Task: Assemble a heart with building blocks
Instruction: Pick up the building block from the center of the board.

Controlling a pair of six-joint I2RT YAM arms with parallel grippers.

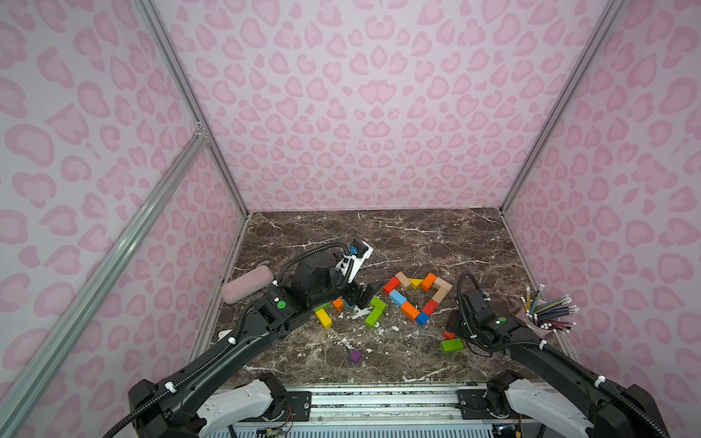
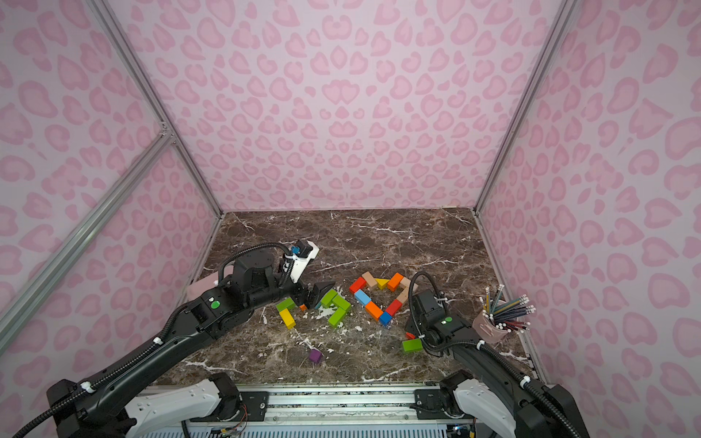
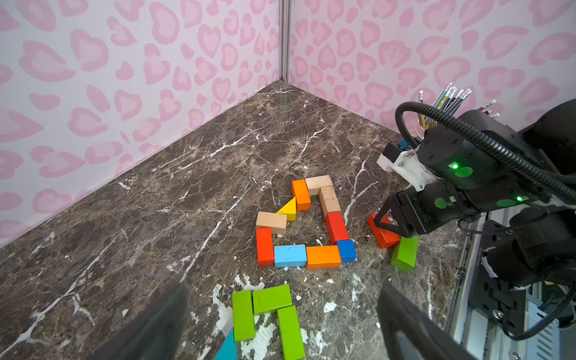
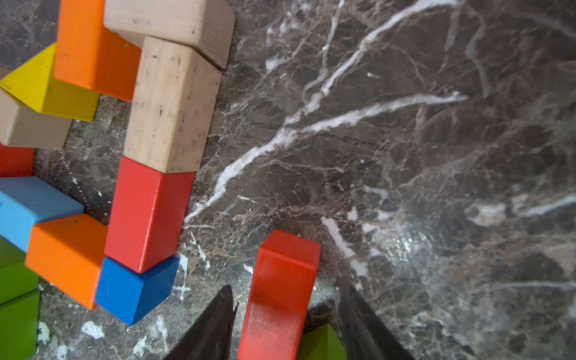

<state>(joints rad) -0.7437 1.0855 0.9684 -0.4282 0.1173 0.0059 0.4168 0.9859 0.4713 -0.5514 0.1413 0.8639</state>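
Observation:
A heart outline of building blocks (image 1: 409, 310) lies on the marble, made of red, blue, orange, plain wood and yellow pieces, and shows too in the left wrist view (image 3: 322, 257). Just right of it my right gripper (image 4: 286, 285) straddles a loose red brick (image 4: 280, 296) that leans on a green brick (image 3: 405, 252). Its jaws are part open, with a gap on each side of the brick. My left gripper (image 3: 280, 288) hangs wide open over three green bricks (image 3: 271, 299), holding nothing. A yellow brick (image 1: 323, 317), an orange cube (image 1: 337, 303) and a teal wedge (image 3: 227, 349) lie close by.
A purple cube (image 1: 355, 355) sits alone near the front. A pale pink pouch (image 1: 248, 283) lies by the left wall. A pink cup of pencils (image 1: 531, 322) stands against the right wall behind my right arm. Patterned walls close in three sides.

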